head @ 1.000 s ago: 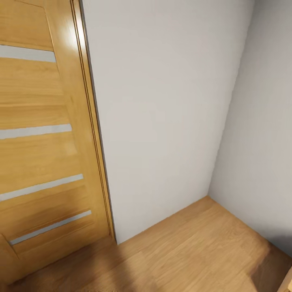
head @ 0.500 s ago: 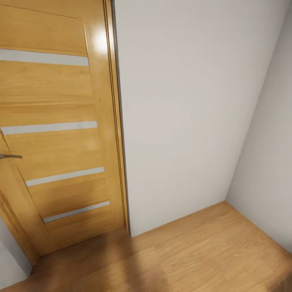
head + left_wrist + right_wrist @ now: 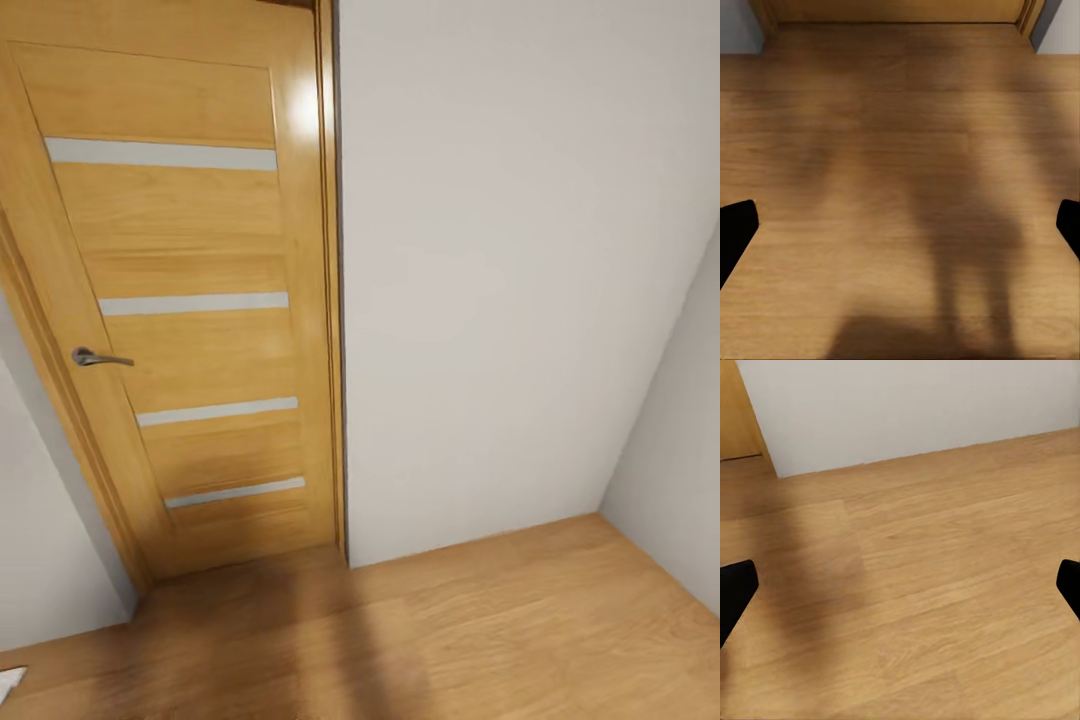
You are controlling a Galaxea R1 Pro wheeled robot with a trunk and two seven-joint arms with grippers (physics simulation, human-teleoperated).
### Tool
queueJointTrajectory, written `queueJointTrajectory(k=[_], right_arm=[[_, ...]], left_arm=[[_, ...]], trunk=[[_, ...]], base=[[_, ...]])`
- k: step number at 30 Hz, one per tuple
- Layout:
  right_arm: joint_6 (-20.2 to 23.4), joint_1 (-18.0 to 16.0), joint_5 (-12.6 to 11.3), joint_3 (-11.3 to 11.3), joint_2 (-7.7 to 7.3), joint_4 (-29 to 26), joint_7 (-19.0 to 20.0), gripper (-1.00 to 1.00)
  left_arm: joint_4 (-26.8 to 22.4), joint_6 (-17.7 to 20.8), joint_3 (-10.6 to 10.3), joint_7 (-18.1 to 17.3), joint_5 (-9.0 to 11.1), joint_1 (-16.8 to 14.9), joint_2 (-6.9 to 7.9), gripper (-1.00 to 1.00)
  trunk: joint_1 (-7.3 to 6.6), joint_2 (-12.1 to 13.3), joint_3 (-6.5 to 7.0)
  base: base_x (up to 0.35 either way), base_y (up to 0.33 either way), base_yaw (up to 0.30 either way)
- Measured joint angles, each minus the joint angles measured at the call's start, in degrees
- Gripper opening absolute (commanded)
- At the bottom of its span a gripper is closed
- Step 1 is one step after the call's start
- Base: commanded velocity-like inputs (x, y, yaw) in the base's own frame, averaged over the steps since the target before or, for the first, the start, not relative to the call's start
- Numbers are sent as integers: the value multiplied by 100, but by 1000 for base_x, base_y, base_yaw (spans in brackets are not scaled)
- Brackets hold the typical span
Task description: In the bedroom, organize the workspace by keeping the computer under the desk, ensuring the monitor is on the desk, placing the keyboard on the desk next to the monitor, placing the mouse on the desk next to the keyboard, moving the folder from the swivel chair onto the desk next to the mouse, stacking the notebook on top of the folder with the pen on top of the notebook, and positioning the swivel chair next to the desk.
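Head view faces a closed oak door (image 3: 190,300) beside a pale grey wall (image 3: 500,280); no desk things appear near it. Both hands, left (image 3: 900,225) and right (image 3: 900,585), hang spread and empty above plank floor (image 3: 500,640).

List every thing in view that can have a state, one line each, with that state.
Oak door with four pale glass strips: shut in its frame.
Silver lever handle: level, not pressed.
Left pincer: open, holds nothing, over the plank floor.
Right pincer: open, holds nothing.
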Motion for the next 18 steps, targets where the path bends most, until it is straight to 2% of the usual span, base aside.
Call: queueJointTrajectory(k=[15,18], right_arm=[[44,0,-3,-5,-2,0,-2,100],[42,0,-2,-4,-2,0,-108,100]], left_arm=[[0,44,-14,-16,-9,0,-2,100],[0,44,-15,-20,-12,0,-1,100]], trunk=[[0,0,0],[0,0,0]], base=[[0,0,293],[0,0,293]])
